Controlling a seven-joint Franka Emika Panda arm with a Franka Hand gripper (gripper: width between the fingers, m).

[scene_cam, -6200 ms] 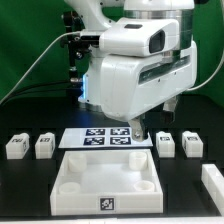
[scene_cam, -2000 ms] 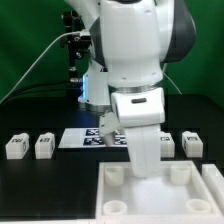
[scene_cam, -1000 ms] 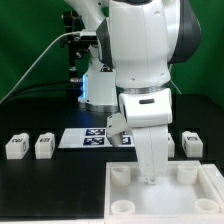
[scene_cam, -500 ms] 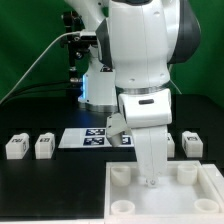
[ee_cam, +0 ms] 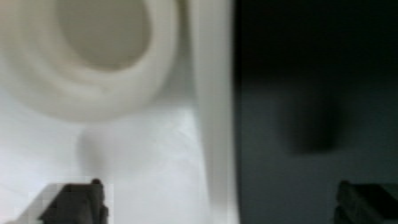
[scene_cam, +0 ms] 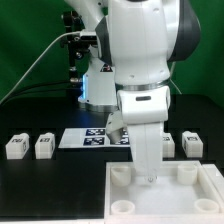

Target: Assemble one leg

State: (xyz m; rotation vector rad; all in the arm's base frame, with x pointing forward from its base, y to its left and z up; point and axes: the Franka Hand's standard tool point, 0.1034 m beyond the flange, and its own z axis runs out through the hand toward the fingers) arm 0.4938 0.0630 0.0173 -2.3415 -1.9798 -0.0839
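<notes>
Several legs, small white blocks with tags, lie on the black table: two at the exterior view's left (scene_cam: pixel 15 146) (scene_cam: pixel 44 146) and two at its right (scene_cam: pixel 166 143) (scene_cam: pixel 193 144). My gripper (scene_cam: pixel 149 180) reaches down onto the far wall of the large white tray (scene_cam: pixel 120 176), well away from any leg. In the wrist view my gripper (ee_cam: pixel 221 205) is open. One fingertip (ee_cam: pixel 73 203) hangs over the white tray (ee_cam: pixel 125 130) near a round socket (ee_cam: pixel 103 45). The other fingertip (ee_cam: pixel 370 203) hangs over the dark table. Nothing is held.
The marker board (scene_cam: pixel 92 138) lies flat behind the tray, partly hidden by my arm. The robot's base and cables stand at the back. The tray fills the lower right of the exterior view and runs off its edge.
Since 6.2 s ago the tray has gone from the front centre to the lower right and my arm has come down over it. In the last second almost nothing moved.
</notes>
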